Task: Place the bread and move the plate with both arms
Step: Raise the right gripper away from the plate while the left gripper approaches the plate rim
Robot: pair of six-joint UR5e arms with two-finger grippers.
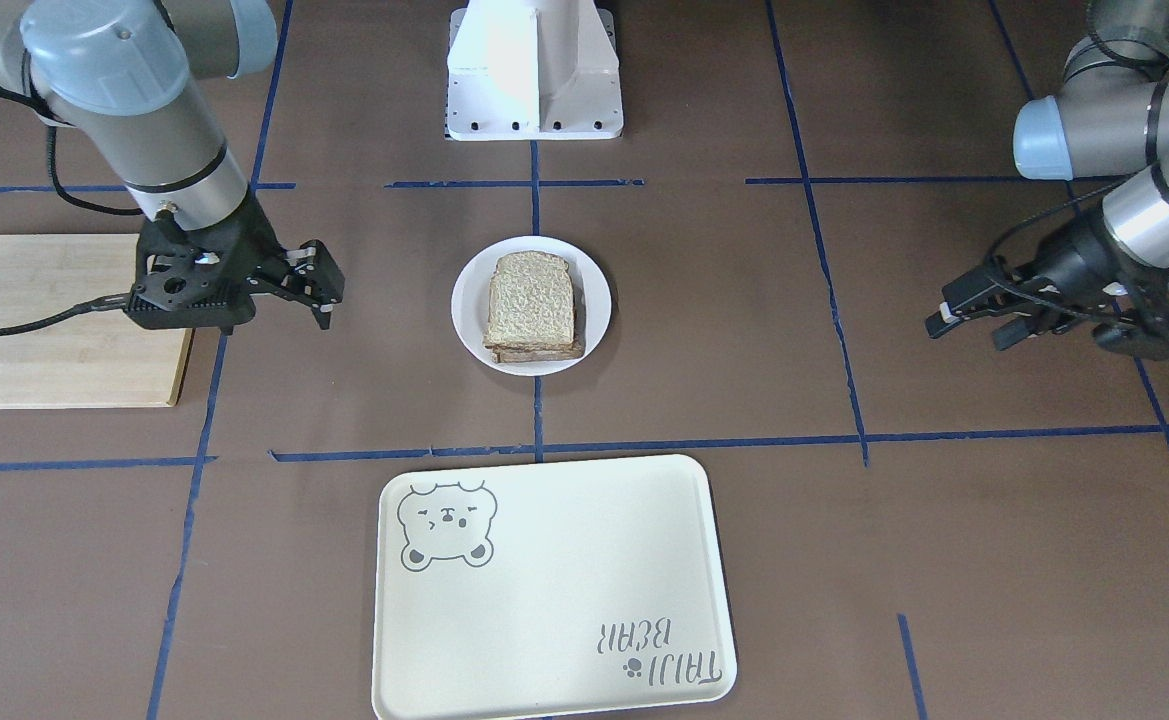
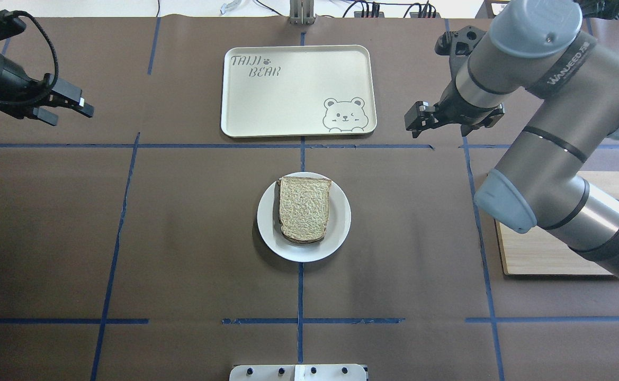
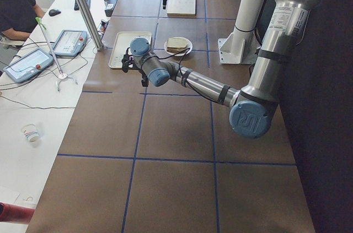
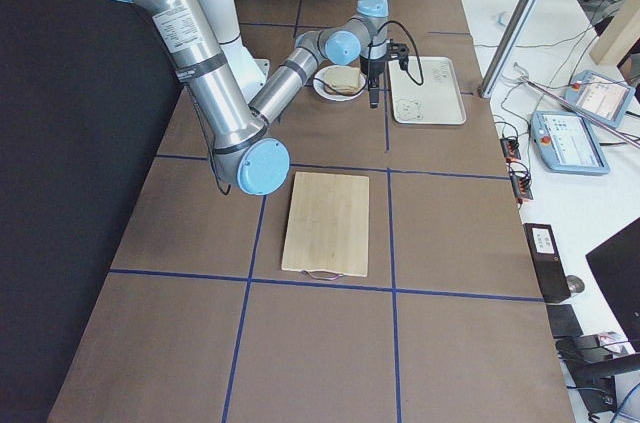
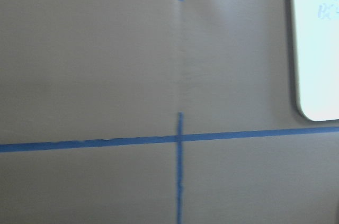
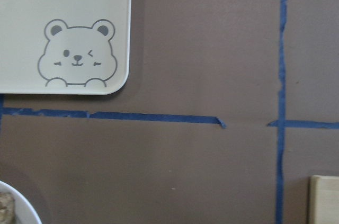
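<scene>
The bread (image 2: 304, 209) is a light-brown grainy slice lying on the small white plate (image 2: 267, 222) at the table's middle. A darker slice edge shows underneath it (image 1: 539, 352). My right gripper (image 2: 415, 117) hangs open and empty above the table, beyond and to the right of the plate and next to the tray's bear corner. My left gripper (image 2: 71, 112) hovers open and empty far out at the left side. In the front-facing view the plate (image 1: 469, 300) sits between the right gripper (image 1: 329, 290) and the left gripper (image 1: 964, 322). The right wrist view catches only the plate's rim (image 6: 16, 203) and a corner of the bread.
A cream tray (image 2: 298, 90) with a bear drawing lies beyond the plate, with nothing on it. A wooden board (image 2: 547, 248) lies at the right side, partly under my right arm. Blue tape lines cross the brown table. A person sits at a side desk (image 3: 16, 7).
</scene>
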